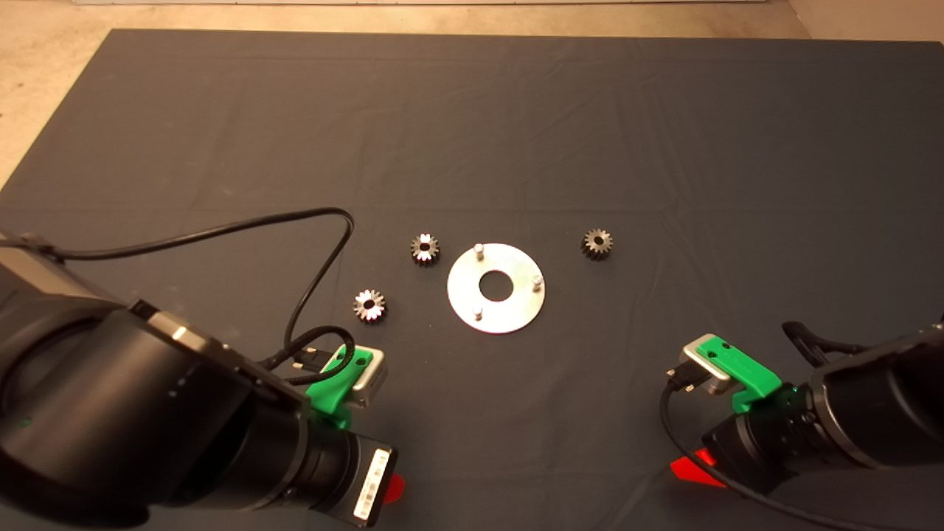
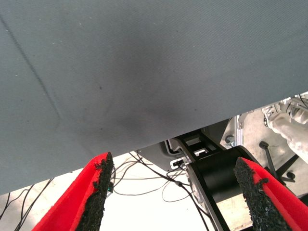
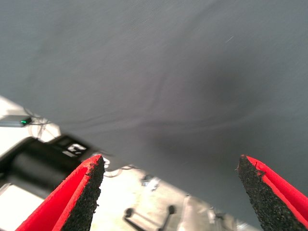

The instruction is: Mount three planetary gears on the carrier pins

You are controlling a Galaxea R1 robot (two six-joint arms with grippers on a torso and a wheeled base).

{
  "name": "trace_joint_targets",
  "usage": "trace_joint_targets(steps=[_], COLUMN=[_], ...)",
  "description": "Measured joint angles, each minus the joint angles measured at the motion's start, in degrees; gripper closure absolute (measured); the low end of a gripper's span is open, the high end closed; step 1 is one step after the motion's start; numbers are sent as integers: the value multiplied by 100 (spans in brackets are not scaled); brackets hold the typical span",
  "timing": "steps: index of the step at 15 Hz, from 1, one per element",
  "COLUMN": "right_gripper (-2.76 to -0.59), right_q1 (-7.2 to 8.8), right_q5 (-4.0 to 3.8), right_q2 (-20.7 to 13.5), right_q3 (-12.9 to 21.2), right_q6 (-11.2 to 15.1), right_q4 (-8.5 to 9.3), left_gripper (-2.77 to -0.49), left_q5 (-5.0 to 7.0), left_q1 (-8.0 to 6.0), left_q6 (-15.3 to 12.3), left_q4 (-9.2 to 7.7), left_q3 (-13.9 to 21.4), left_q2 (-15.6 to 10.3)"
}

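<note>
The flat silver disc (image 1: pixel 495 287) lies mid-mat, and its three carrier pins (image 1: pixel 479 249) (image 1: pixel 537 281) (image 1: pixel 478 313) stand bare. Three planetary gears lie loose on the mat: one (image 1: pixel 425 248) just left of the disc, another (image 1: pixel 369 305) further left and nearer me, the third (image 1: pixel 597 243) to the disc's right. My left gripper (image 2: pixel 174 163) hangs open and empty over the mat's near edge at the lower left. At the lower right, my right gripper (image 3: pixel 171 161) is also open and empty. Neither gripper touches a gear.
A black cable (image 1: pixel 317 221) loops over the mat from the left arm toward the left gears. Both wrist views show bare mat, with the floor, cables and the robot's base (image 2: pixel 216 173) beyond its edge.
</note>
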Motion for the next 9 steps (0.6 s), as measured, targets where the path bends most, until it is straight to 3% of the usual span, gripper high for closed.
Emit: trace_joint_targets(steps=[3,4,6,9], right_gripper=[-205,-205,-205,-205], right_q1=[127,137,321,357], right_q5=[-2,0,0,0], right_q2=[-49,-49,-51,-51], right_q3=[-439,-479,-867,-1130], right_q6=[-387,-407,-782,-1007], right_q4=[-11,-13,-30,-38], left_gripper=[-178,-178,-178,-178], left_q5=[0,0,0,-1], left_q1=[-1,-1,1,-1], left_q6=[-2,-2,-6,-39], left_q4=[-1,-1,0,-1], left_q3=[0,0,0,0], left_q2=[7,11,41,89])
